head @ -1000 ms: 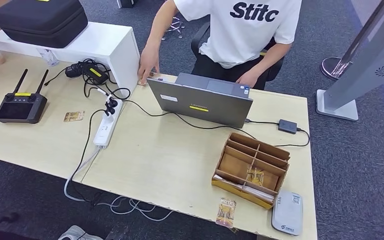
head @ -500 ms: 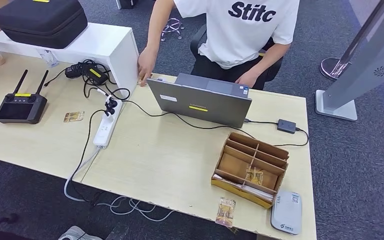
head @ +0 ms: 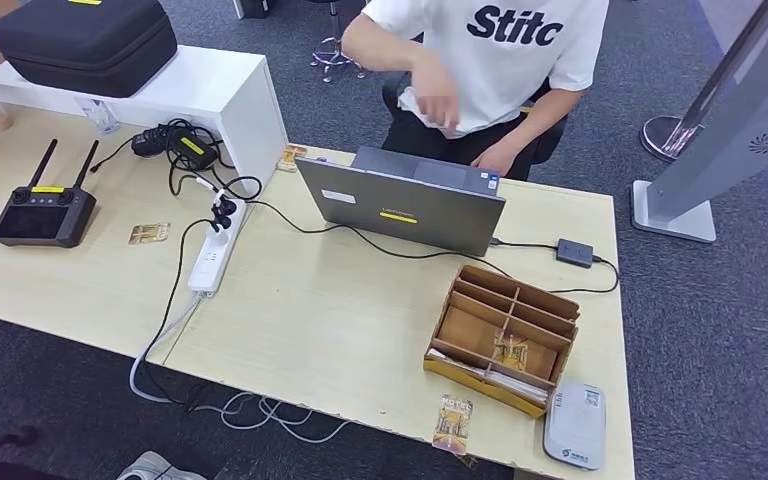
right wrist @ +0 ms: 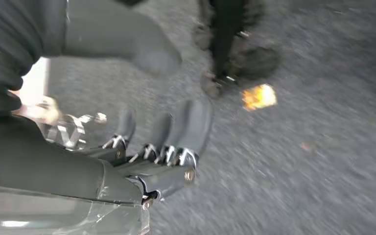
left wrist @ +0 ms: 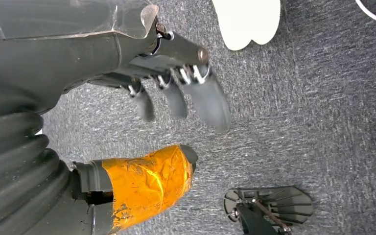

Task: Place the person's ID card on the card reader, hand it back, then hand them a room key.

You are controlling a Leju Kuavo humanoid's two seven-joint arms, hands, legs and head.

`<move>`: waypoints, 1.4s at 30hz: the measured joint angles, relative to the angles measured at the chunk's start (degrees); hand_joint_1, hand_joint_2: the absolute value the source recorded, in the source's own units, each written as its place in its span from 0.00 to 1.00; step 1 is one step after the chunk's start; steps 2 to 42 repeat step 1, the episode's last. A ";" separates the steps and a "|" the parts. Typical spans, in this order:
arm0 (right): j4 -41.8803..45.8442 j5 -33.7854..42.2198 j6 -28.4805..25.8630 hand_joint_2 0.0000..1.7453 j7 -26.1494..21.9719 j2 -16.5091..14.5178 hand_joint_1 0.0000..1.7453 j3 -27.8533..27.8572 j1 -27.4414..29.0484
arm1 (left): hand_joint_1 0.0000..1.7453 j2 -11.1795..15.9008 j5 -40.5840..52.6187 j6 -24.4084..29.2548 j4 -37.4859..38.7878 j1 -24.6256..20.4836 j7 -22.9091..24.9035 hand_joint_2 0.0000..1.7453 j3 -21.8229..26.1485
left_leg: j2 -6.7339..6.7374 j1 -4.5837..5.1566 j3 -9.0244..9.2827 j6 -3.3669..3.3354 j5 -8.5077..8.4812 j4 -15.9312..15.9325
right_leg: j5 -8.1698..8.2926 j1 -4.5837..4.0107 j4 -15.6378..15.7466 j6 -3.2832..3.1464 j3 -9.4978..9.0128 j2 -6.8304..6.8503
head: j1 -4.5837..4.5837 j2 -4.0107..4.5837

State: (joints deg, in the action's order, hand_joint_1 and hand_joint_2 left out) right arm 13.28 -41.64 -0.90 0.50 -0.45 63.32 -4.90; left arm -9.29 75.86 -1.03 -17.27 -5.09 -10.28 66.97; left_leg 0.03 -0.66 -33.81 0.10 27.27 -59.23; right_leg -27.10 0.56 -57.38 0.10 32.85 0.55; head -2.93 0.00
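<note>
id card (head: 291,156) lies flat on the far edge of the table (head: 340,320), upper middle-left of the head view, just left of the open laptop (head: 401,203) and right beside the white shelf (head: 195,92); nobody is touching it. card reader (head: 574,424), a pale grey slab, sits at the lower right corner of the table, just right of the cardboard organiser (head: 504,337), which has one patterned card (head: 509,352) standing in a near compartment. a second patterned card (head: 452,424) lies flat at the table's near edge, just left of the reader; a third (head: 147,233) lies centre left, between the black remote controller (head: 43,212) and the white power strip (head: 212,253). person (head: 490,50) in a white shirt sits behind the laptop at top centre, one hand (head: 437,100) raised and blurred in front of the chest, well apart from the id card. left hand (left wrist: 176,122), in the left wrist view, hangs over grey carpet with dark fingers (left wrist: 210,105) spread apart from an orange-taped thumb (left wrist: 147,181), nothing in it. right hand (right wrist: 159,107), in the blurred right wrist view, likewise hangs over carpet, fingers apart from the thumb (right wrist: 127,46) and empty.
</note>
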 joint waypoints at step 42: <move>-0.08 -0.10 0.35 1.00 0.96 -0.01 1.00 -0.16 0.01 | 1.00 0.02 0.14 -0.08 0.00 0.01 -0.01 1.00 0.00 | 0.00 0.00 0.00 0.00 0.00 0.00 | 0.00 0.00 0.00 0.00 0.00 0.00 | 0.00 0.00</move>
